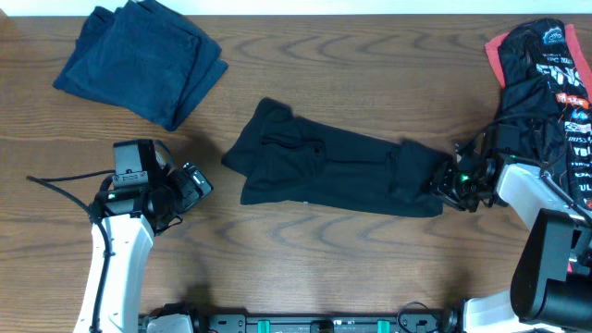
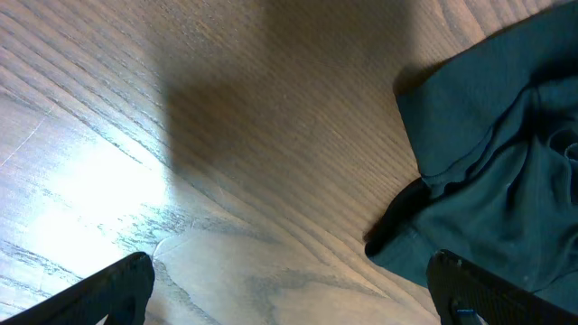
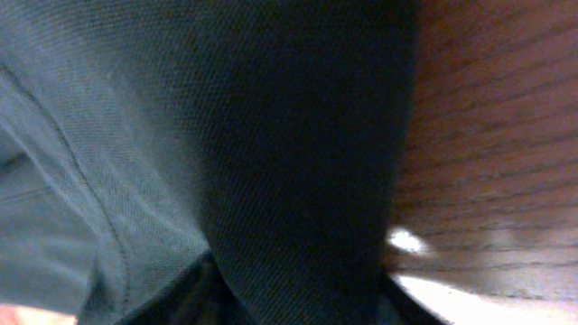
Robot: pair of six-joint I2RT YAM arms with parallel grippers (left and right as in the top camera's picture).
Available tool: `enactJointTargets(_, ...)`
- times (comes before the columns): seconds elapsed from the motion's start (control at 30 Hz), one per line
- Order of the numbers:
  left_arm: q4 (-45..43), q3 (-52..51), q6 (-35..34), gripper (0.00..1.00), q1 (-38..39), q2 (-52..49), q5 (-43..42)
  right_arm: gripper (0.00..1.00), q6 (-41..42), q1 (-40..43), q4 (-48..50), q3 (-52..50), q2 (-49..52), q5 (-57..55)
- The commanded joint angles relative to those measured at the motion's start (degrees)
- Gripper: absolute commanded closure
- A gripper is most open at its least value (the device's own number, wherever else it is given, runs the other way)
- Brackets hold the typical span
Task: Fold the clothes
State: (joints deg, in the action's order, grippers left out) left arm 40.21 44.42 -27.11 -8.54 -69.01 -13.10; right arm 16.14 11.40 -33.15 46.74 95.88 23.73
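**A:** While we hold on the overhead shot, what's the surface like?

**B:** It's a brown worktop (image 1: 277, 268) with wood grain running in long wavy bands. The finish is matte, apart from a bright patch of glare on the left side of the left wrist view. All that shows of the room is a pale strip (image 1: 305, 6) along the top edge of the frame.

**A:** And the cloth?

**B:** Three lots. In centre frame is the black shirt (image 1: 324, 166), a long rumpled shape lying flat. It slants from upper left down to lower right, with soft creases across it. Upper left is a dark blue garment (image 1: 139, 60), folded into a squarish stack with layered edges. In the upper right corner is the printed pile (image 1: 546, 83), a heap of slick-looking black fabric with white lettering and red trim at its upper left.

**A:** What about the arms?

**B:** The left gripper (image 1: 194, 185) sits left of the shirt and apart from it, over bare wood. Its jaws are spread wide, with its fingers (image 2: 117, 289) down in the bottom corners of its own view. A dark hem shows at the right of that view.

**A:** And the other side?

**B:** The right gripper (image 1: 451, 182) is at the shirt's right end, touching the cloth. Its wrist view is filled with fine pebbled knit, a seam running down the left, and the fold narrows toward the bottom of the frame. The jaws are closing on it.
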Motion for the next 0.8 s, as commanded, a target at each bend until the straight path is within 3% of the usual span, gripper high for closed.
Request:
enactJointTargets(0.0, 0.1, -0.4, 0.6, 0.02, -0.2, -0.2, 0.7, 0.98, 1.0, 0.2, 0.7, -1.0, 0.7, 0.3)
enactJointTargets(0.17, 0.2, -0.6, 0.6, 0.02, -0.2, -0.2, 0.7, 0.99, 1.0, 1.4, -0.7, 0.7, 0.7, -0.1)
enactJointTargets(0.4, 0.0, -1.6, 0.5, 0.02, -0.2, -0.2, 0.7, 0.99, 2.3, 1.1, -16.1, 10.8, 0.7, -18.7)
enactJointTargets(0.57, -0.5, -1.6, 0.5, 0.02, -0.2, -0.2, 0.7, 0.99, 3.2, -0.1, -22.9, 17.0, 0.6, -23.3)
enactJointTargets(0.77, -0.7, -1.6, 0.5, 0.02, -0.2, -0.2, 0.7, 0.99, 5.1, -5.7, -24.4, 19.6, 0.7, -28.3)
